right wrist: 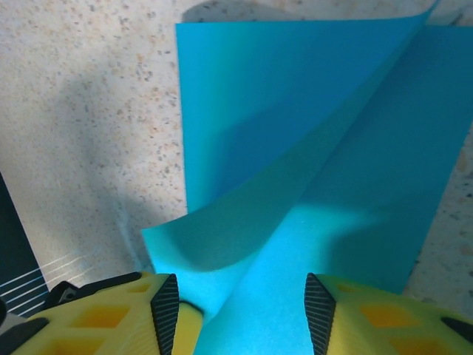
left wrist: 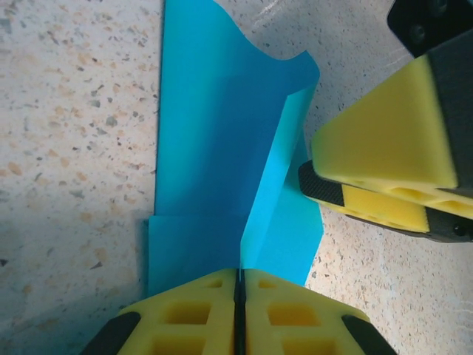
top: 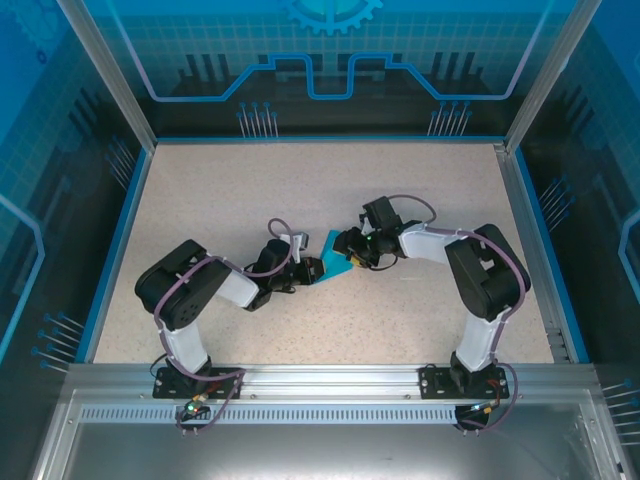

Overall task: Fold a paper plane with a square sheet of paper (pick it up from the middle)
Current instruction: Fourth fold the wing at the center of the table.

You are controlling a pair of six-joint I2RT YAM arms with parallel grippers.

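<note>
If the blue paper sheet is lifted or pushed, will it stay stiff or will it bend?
Probably floppy: the paper sheet curls upward in a soft wave between the right fingers. It looks thin, so a push would likely buckle it. The left fingers, shut on its edge, may crease it.

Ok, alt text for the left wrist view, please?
The left fingers are pinched shut on the near edge of a partly folded blue paper sheet on the speckled table. The right fingers sit at the sheet's edge, on the picture's right.
</note>
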